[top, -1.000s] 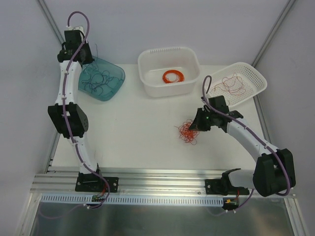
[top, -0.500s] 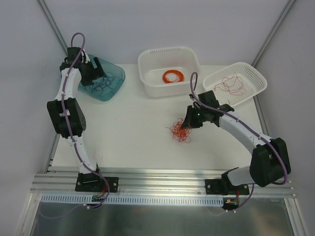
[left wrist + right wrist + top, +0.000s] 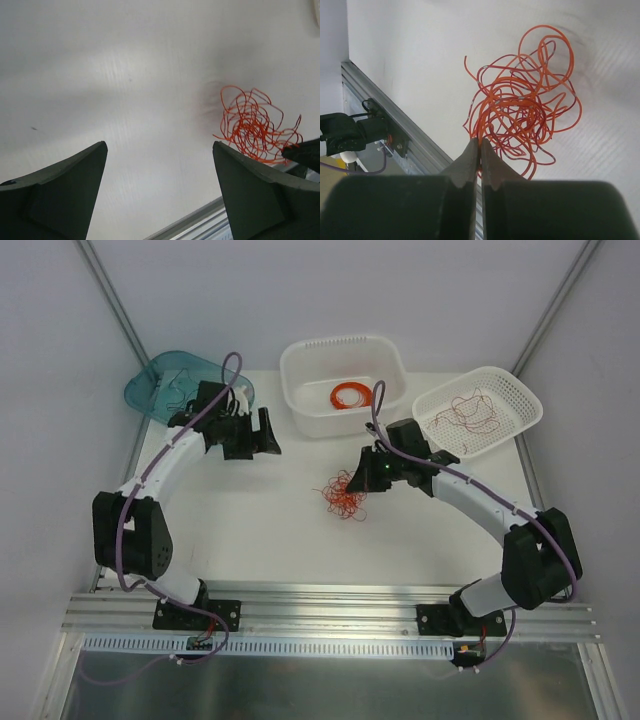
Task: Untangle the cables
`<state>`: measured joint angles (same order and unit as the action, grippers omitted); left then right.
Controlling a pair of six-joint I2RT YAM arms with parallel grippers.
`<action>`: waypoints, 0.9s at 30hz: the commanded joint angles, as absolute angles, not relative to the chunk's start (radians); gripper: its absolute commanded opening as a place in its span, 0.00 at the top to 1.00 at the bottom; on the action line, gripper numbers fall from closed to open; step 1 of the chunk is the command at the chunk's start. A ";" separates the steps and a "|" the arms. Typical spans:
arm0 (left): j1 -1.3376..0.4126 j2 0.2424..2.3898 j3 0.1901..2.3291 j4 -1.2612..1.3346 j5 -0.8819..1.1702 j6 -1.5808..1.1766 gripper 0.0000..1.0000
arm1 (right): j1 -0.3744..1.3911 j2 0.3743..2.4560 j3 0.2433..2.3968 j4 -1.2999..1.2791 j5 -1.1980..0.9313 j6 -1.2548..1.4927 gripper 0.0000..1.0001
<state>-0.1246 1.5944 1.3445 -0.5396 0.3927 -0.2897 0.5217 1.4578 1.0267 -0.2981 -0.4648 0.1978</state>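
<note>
My right gripper point(image 3: 480, 146) pinches the orange cables point(image 3: 517, 107) (tangled clump); left gripper point(image 3: 159, 146) hangs wide open, empty

The cables point(image 3: 342, 495) are thin wire in smooth, slightly glossy orange-red insulation, on a matt white table point(image 3: 250, 530) with a fine ribbed grain. Behind the cables, the deep basket point(image 3: 300, 412) is solid white plastic and the shallow basket point(image 3: 522, 403) is white perforated plastic, and the tub point(image 3: 150, 390) far to their left is glossy translucent teal plastic. The left gripper point(image 3: 159, 145) and right gripper point(image 3: 480, 142) have matt dark plastic fingers, and the rail point(image 3: 330, 605) in front of the cables is brushed bare metal.
</note>
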 commanded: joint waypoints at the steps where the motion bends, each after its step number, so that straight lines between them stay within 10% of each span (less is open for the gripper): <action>1: -0.207 1.493 1.223 -0.474 0.454 -0.313 0.13 | 0.548 1.477 1.039 -0.147 -0.503 0.245 0.99; 27: -0.658 1.537 1.127 -0.284 0.308 -0.365 0.23 | 0.560 1.269 0.877 -0.284 -0.190 0.146 0.41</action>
